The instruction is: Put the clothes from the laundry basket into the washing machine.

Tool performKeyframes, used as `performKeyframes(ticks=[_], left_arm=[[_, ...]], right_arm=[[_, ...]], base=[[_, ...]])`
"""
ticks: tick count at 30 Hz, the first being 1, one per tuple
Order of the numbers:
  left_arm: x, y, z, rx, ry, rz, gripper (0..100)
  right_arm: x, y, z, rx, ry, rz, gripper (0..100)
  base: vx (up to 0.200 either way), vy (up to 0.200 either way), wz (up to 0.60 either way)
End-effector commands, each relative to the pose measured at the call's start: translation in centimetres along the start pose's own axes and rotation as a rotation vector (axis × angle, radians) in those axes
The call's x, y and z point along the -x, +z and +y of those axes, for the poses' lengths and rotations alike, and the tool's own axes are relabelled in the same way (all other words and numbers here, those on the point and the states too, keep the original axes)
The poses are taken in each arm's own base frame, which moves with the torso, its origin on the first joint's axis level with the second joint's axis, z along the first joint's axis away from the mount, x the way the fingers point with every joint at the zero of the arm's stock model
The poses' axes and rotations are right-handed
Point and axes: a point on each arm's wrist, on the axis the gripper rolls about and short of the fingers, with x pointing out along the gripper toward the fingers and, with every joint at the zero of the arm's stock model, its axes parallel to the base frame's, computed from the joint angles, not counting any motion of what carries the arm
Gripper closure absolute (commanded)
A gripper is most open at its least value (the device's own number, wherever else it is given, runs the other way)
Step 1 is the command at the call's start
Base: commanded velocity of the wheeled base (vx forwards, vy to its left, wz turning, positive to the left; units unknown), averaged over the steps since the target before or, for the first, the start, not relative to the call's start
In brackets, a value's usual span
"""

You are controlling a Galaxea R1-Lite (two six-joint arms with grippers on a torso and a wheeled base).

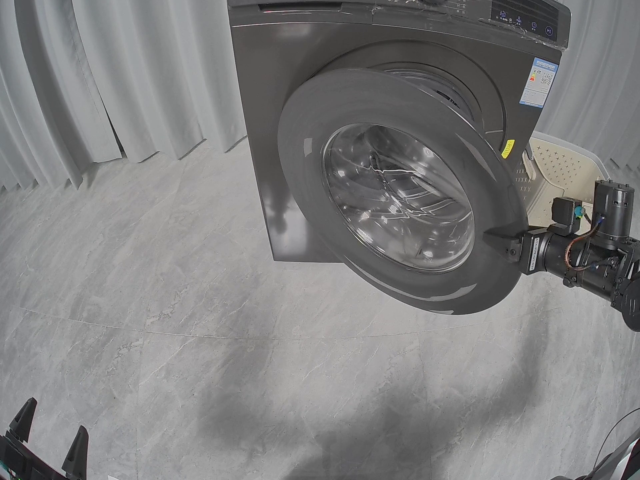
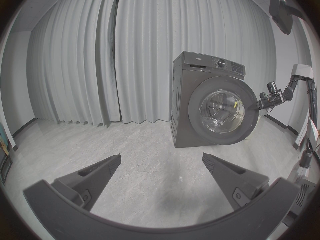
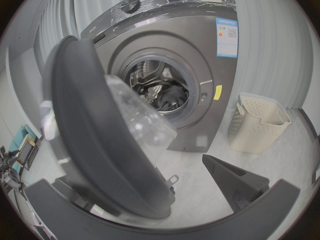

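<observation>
Head view: the washing machine (image 1: pixel 373 55) is standing at the far side, with its round door (image 1: pixel 400 195) swung out towards us. The right gripper (image 1: pixel 505 245) is sitting at the door's right rim, one finger showing and the other hidden behind the door. The laundry basket (image 1: pixel 567 168) is peeking out on the right, partly cut off by the door. In the near left corner, the left gripper (image 1: pixel 55 416) is poking in, tips apart.

Left wrist view: the left gripper's fingers (image 2: pixel 96 174) are gaping wide over the floor (image 2: pixel 160 140), holding nothing. The machine is well off at the far side.

Right wrist view: here the drum (image 3: pixel 160 84) is showing, with dark clothes (image 3: pixel 170 99) lying inside. The basket is standing on the floor just right of the machine. The door rim is sitting in the gap of the spread right fingers (image 3: pixel 233 180). One finger is showing apart from the door, and the other is hiding behind it.
</observation>
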Motion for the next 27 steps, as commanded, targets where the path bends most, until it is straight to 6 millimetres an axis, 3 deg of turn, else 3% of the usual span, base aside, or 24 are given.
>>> performKeyframes(ticks=[1, 6, 12, 17, 27], left_arm=[[0.0, -0.5, 0.0, 0.0, 0.001, 0.002, 0], [0.0, -0.5, 0.0, 0.0, 0.0, 0.002, 0], [0.0, -0.5, 0.0, 0.0, 0.001, 0.002, 0], [0.0, -0.5, 0.0, 0.001, 0.003, 0.002, 0], [0.0, -0.5, 0.0, 0.0, 0.003, 0.001, 0]], right_arm=[[-1.3, 0.2, -1.6, -0.009, -0.071, -0.009, 0], [-0.9, 0.6, -3.8, -0.019, -0.142, -0.028, 0], [0.3, -0.5, -3.2, -0.018, -0.12, 0.003, 0], [1.4, -1.8, 0.0, -0.002, 0.012, 0.045, 0], [1.1, -1.8, 2.9, -0.017, 0.127, 0.045, 0]], base=[[0.0, 0.0, 0.0], [0.0, 0.0, 0.0], [0.0, 0.0, 0.0], [0.0, -0.16, 0.0], [0.0, -0.2, 0.0]])
